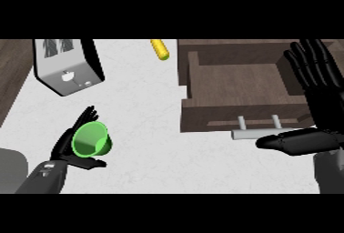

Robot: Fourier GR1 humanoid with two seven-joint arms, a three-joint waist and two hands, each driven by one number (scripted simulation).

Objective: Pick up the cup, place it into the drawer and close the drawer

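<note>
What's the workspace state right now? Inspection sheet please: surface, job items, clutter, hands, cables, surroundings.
Surface: white counter, dark wood strip along its left edge.
Job's things: green cup beside the left hand, tilted, its opening toward the camera, not yet in the drawer. Drawer pulled open, nothing seen inside; its handle faces the robot.
Clutter: toaster at upper left; yellow object at the top edge, left of the drawer.
Hands: left hand open beside the cup. Right hand open, fingers straight, at the drawer's right side, thumb by the handle.
Cables: nothing seen.
Surroundings: nothing seen beyond the counter.
</note>
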